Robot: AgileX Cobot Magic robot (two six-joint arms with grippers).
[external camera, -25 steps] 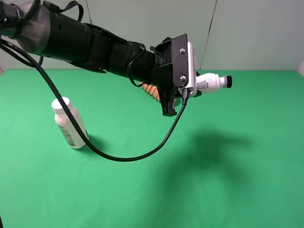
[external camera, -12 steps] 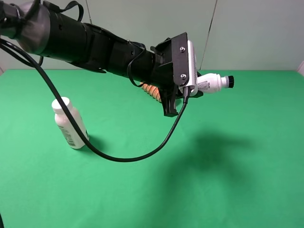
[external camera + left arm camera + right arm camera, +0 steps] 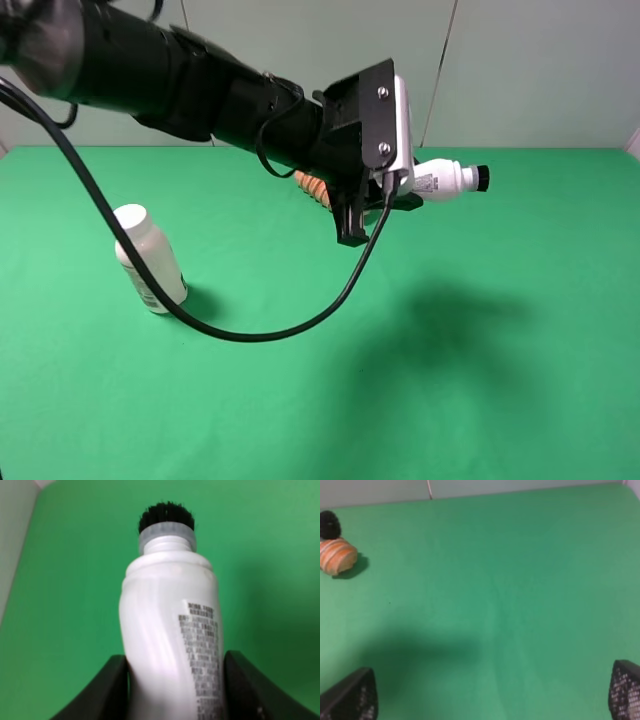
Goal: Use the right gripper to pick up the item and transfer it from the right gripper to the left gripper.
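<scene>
The item [image 3: 446, 179], a slim white bottle with a black bristly tip, is held level in the air above the green table. My left gripper [image 3: 396, 196] is shut on its labelled body, with the tip pointing right. The left wrist view shows the item [image 3: 170, 625] close up between the two black jaws of the left gripper [image 3: 175, 692]. My right gripper [image 3: 487, 700] is open and empty over bare green cloth; only its two fingertips [image 3: 350, 696] show. It is out of the exterior high view.
A larger white-capped bottle [image 3: 150, 258] stands at the left. An orange striped bread roll [image 3: 312, 187] lies behind the left gripper and also shows in the right wrist view [image 3: 337, 555]. A long black cable [image 3: 250, 335] loops down from the left arm.
The left arm has lifted and tilted slightly, still holding the item; the item's tip has shifted a little left and down. The other things have not moved.
</scene>
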